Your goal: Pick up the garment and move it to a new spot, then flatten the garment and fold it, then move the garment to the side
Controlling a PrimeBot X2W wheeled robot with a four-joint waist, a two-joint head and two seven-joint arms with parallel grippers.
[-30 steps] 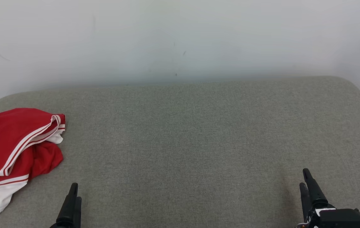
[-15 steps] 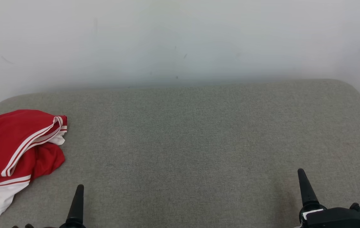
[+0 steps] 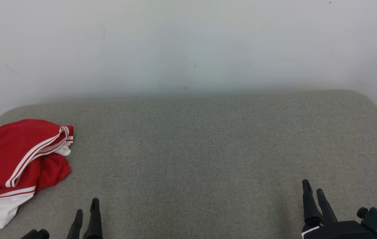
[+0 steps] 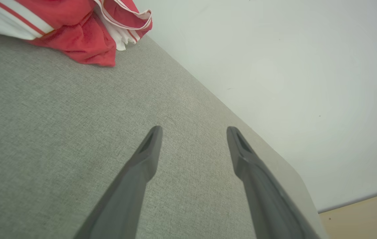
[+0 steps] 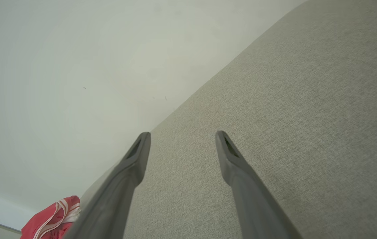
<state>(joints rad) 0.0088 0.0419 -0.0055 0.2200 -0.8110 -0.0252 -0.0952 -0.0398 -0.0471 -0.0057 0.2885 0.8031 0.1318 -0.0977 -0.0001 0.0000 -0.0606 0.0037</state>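
Note:
A crumpled red garment with white stripes and white lining lies at the far left of the grey padded surface. It also shows in the top left of the left wrist view as the red garment, and small at the bottom left of the right wrist view. My left gripper is open at the lower left, just right of and nearer than the garment, holding nothing. My right gripper is open at the lower right, far from the cloth, over bare fabric.
A pale wall runs right behind the padded surface. The surface's rounded corners fall away at the far left and far right, with a strip of floor beyond the right end.
The camera has tilted, shifting the whole scene down a little. Both grippers have turned, so each now shows two separate fingertips instead of one.

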